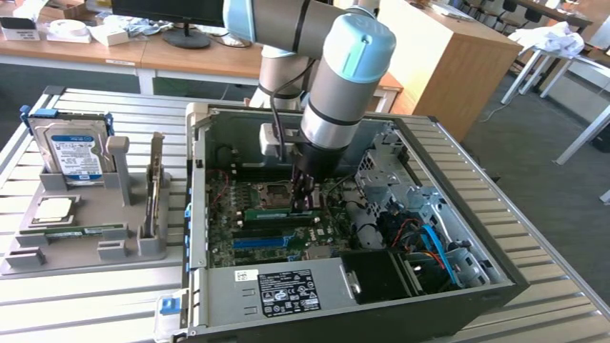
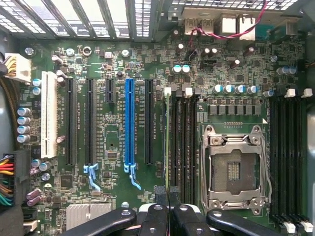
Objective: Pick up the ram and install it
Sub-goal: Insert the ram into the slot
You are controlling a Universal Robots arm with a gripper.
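Where the arm reached, exterior view: down into the open computer case (image 1: pixel 429 307), which lay on the slatted metal counter (image 1: pixel 86 307).
Fingers, exterior view: the dark fingers (image 1: pixel 303 194) stood upright over the motherboard (image 1: pixel 231 248), just beside the processor socket (image 1: pixel 276 191).
Ram, exterior view: the ram (image 1: pixel 271 212) showed as a green strip at the fingers' tips, lying level along the board.
Tray, exterior view: a grey tray (image 1: pixel 96 205) sat on the exterior view's left of the case, carrying a blue-labelled hard drive (image 1: pixel 68 151) and a silver processor (image 1: pixel 53 209).
Ram, wrist view: the ram (image 2: pixel 167 137) appeared edge-on, a thin green line running straight out from between the fingers, just beside the black memory slots (image 2: pixel 183 142).
Fingers, wrist view: the two fingers (image 2: pixel 160 197) were clamped on the ram, one against each face.
Seating, wrist view: whether the ram sat in a slot could not be told.
Socket, wrist view: the processor socket (image 2: pixel 235 169) lay past the memory slots, apart from the ram.
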